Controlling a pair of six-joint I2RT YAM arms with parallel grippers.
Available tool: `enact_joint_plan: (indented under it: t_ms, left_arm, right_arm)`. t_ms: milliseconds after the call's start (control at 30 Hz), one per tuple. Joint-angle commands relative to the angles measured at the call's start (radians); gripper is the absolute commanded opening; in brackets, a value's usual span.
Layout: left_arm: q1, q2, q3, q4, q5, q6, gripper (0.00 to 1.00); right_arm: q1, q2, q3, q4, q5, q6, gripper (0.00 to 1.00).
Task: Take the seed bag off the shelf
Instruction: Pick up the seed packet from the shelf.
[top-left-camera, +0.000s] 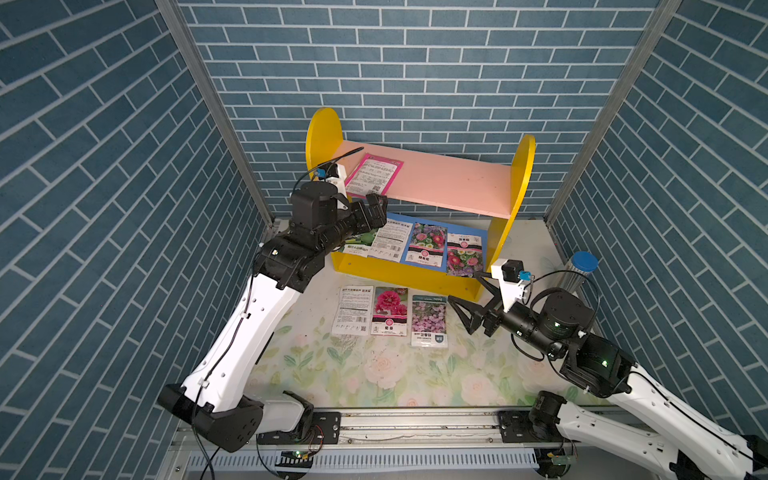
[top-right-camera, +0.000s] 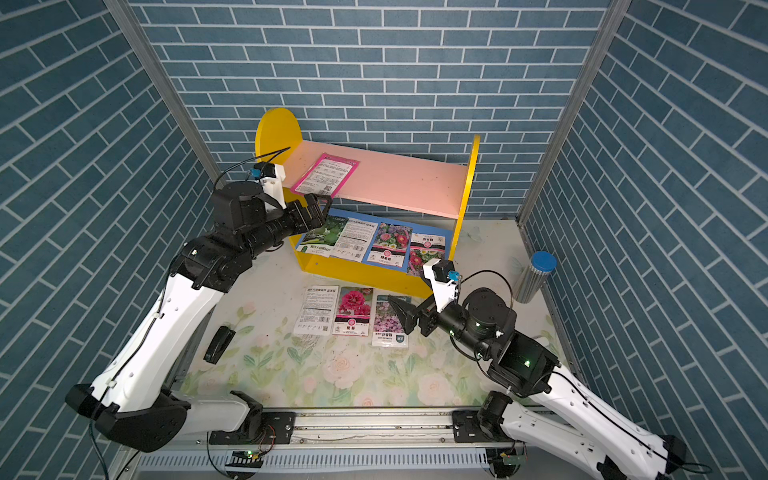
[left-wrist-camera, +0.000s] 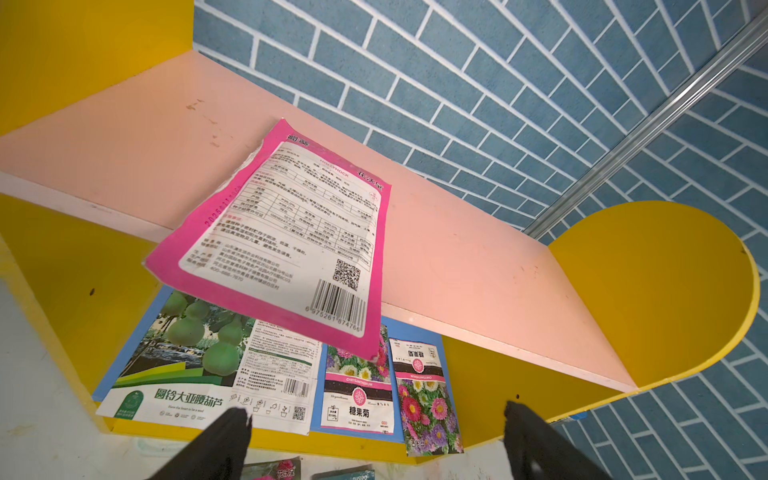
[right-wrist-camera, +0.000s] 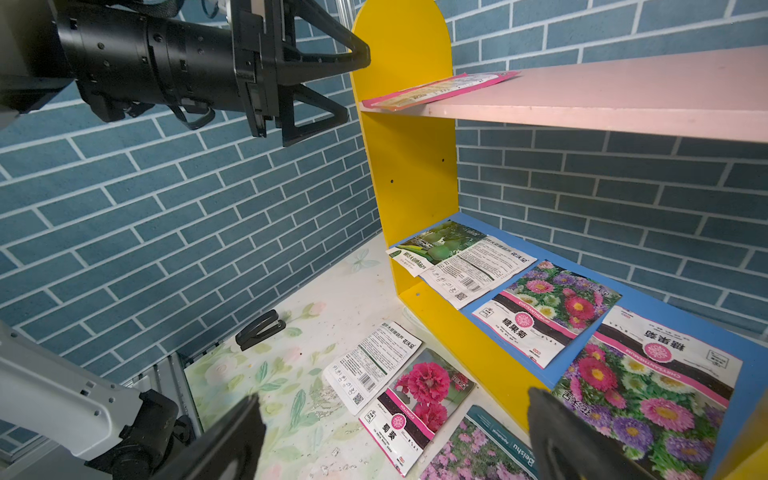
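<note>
Standing at the back of the flowered surface (top-left-camera: 332, 365) in both top views: the shelf (top-left-camera: 449, 183), yellow sides, pale pink upper board, blue lower board.
- Upper board: the seed bag (top-left-camera: 374, 174), pink-edged, printed back upward, at the left end, its near end jutting over the front edge.
- Lower board: four packets (top-left-camera: 424, 245) in a row.
- Surface before the shelf: three packets (top-left-camera: 389, 311) side by side; a ribbed cylinder (top-left-camera: 579, 274) with a blue cap stands to the right.
- The left gripper (top-left-camera: 380, 205) hangs just before the bag's jutting end, jaws wide, holding nothing.
- The right gripper (top-left-camera: 462, 286) hangs high in front of the shelf's right end, jaws equally wide, empty.
- In a top view a small black object (top-right-camera: 219, 345) lies on the surface beside the left arm.

Left wrist view: the bag's barcode end overhangs the board above a gourd packet (left-wrist-camera: 199, 353). Both fingertips (left-wrist-camera: 237, 419) stand well apart, short of the bag.

Right wrist view: the shelf shows side-on. The bag lies flat, one corner past the edge by the yellow panel. The left gripper is level with it and close, not closed on it. The black object shows here too.
</note>
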Motion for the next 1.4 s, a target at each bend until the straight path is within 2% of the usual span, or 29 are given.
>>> enact_joint_plan:
  t_ms: [0, 167, 500, 800, 1033, 1167, 1367]
  left_arm:
    - [-0.002, 0.024, 0.042, 0.018, 0.024, -0.024, 1.0]
    - [0.007, 0.069, 0.096, -0.017, 0.015, -0.057, 1.0]
    - [0.063, 0.082, 0.094, -0.037, 0.024, -0.117, 1.0]
    - [0.14, 0.128, 0.12, -0.007, 0.085, -0.135, 0.99]
    - [0.193, 0.176, 0.123, 0.037, 0.152, -0.154, 0.94]
    - [0.206, 0.193, 0.131, 0.052, 0.171, -0.156, 0.86]
    - [0.225, 0.202, 0.138, 0.07, 0.203, -0.16, 0.63]
  right_arm:
    - [0.002, -0.021, 0.001, 0.007, 0.005, 0.013, 1.0]
    - [0.002, -0.034, -0.001, 0.0, 0.011, 0.011, 1.0]
    - [0.003, -0.068, -0.013, -0.016, 0.029, 0.007, 1.0]
    - [0.002, -0.069, -0.019, -0.012, 0.032, 0.008, 1.0]
    - [0.002, -0.06, -0.005, -0.02, 0.037, 0.005, 1.0]
    - [0.002, -0.055, -0.007, -0.019, 0.041, 0.007, 1.0]
    - [0.003, -0.05, -0.007, -0.017, 0.043, 0.008, 1.0]
